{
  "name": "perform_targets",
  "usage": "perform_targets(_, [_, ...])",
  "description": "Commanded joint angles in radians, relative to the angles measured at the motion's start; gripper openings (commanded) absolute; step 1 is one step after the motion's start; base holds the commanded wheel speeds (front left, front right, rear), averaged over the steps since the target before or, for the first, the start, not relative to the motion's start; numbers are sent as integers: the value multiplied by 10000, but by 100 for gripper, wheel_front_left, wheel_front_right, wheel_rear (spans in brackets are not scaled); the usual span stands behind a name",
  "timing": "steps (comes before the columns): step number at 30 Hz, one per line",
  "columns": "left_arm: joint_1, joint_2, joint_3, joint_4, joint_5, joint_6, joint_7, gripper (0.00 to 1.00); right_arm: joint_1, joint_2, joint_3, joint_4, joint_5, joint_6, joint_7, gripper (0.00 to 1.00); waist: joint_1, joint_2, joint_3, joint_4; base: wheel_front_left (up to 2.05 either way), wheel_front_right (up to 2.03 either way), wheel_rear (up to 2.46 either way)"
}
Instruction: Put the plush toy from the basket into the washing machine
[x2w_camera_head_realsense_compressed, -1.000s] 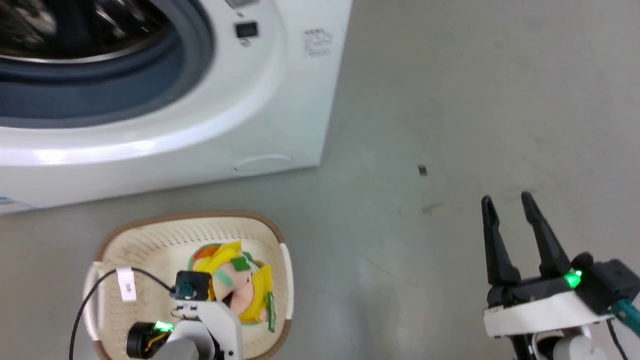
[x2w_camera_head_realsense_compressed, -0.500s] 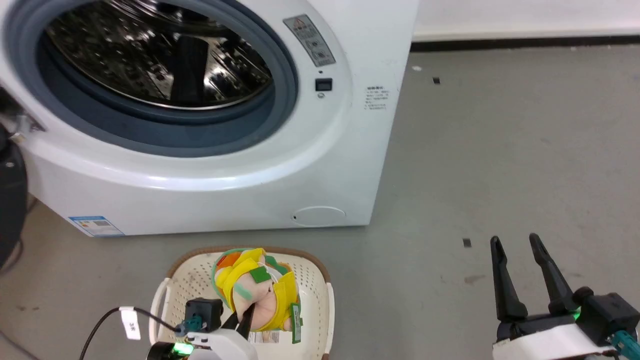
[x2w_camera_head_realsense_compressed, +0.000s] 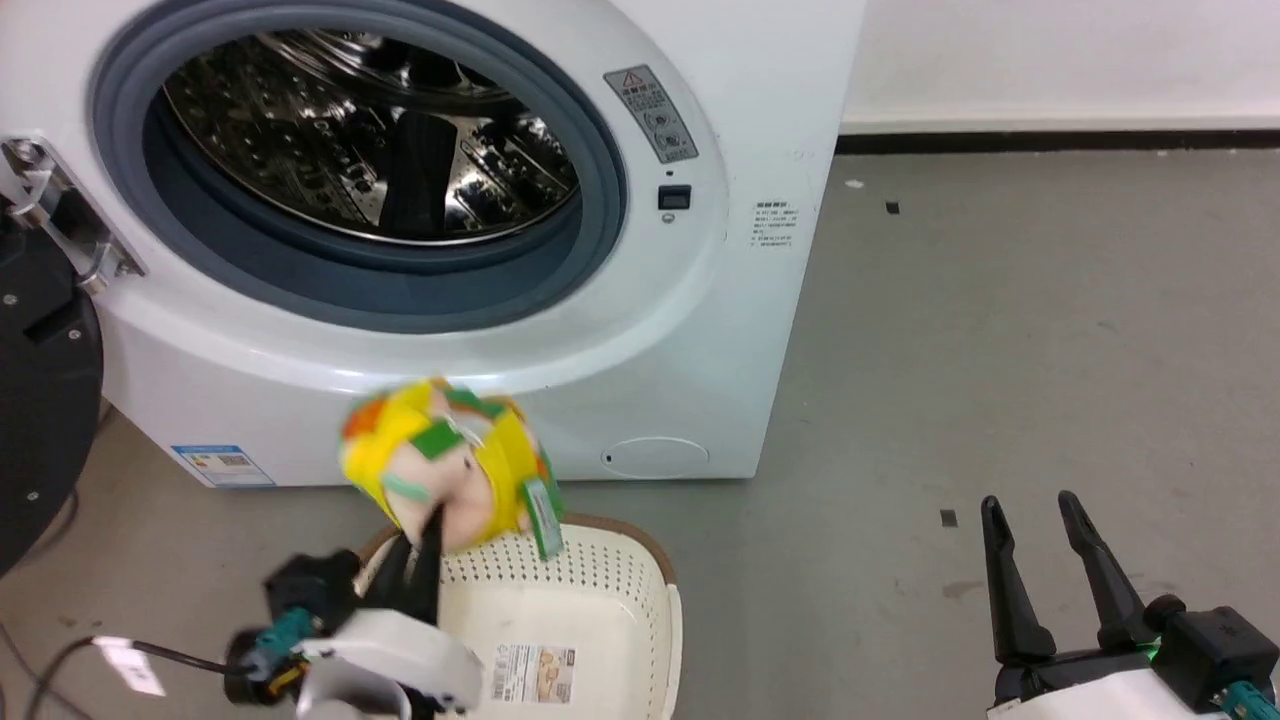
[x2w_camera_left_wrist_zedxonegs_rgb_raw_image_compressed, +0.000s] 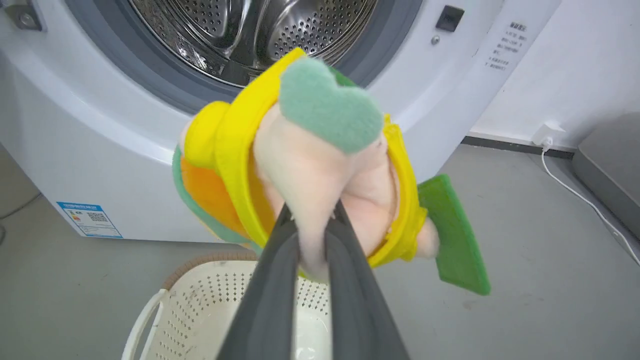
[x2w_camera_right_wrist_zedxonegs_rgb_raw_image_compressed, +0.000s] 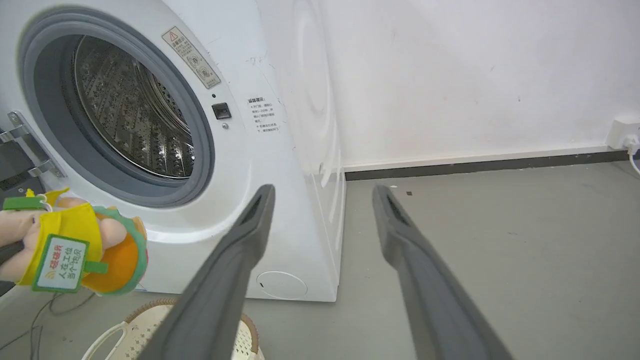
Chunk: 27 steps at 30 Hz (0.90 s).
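My left gripper (x2w_camera_left_wrist_zedxonegs_rgb_raw_image_compressed: 312, 216) clamped on pale pink part of plush toy (x2w_camera_left_wrist_zedxonegs_rgb_raw_image_compressed: 300, 165). Toy in air, clear of basket (x2w_camera_head_realsense_compressed: 585, 580), above its far rim (label sticker (x2w_camera_head_realsense_compressed: 535, 672) shows on basket bottom), in front of washing machine (x2w_camera_head_realsense_compressed: 700, 330), near lower edge of open porthole (x2w_camera_head_realsense_compressed: 605, 190). My right gripper (x2w_camera_head_realsense_compressed: 1030, 500) spread wide, holding nothing, over floor (x2w_camera_head_realsense_compressed: 1000, 350) well to right. As I judge: pickup done. Left to do: raise toy, carry into drum (x2w_camera_head_realsense_compressed: 370, 150), let go.
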Motion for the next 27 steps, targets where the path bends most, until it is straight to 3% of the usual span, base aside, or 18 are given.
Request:
perform_targets(1, [-30, 74, 191, -462, 28, 64, -56, 0, 24, -4, 8, -38, -36, 6, -44, 100, 3, 0, 229, -40, 0, 0, 0])
perform_targets(6, [-635, 354, 669, -1833, 197, 24, -56, 0, -281, -4, -1, -112, -130, 6, -44, 100, 3, 0, 1002, -121, 0, 0, 0])
perform_targets(13, [-2597, 1086, 1077, -2384, 170, -2, 535, 0, -865, -4, 111, -256, -284, 6, -44, 100, 3, 0, 2355, -413, 0, 0, 0])
perform_targets(23, [-5962, 2670, 1550, -1421, -19, -193, 2636, 0, -1572, -4, 287, -435, -187, 6, -44, 100, 3, 0, 4143, -1169, 0, 0, 0])
perform_targets(27, [-7498, 2973, 1664, -567, -418, -347, 3513, 0, -1775, -4, 366, -571, -14, 6, -44, 100, 3, 0, 4784, -1491, 0, 0, 0])
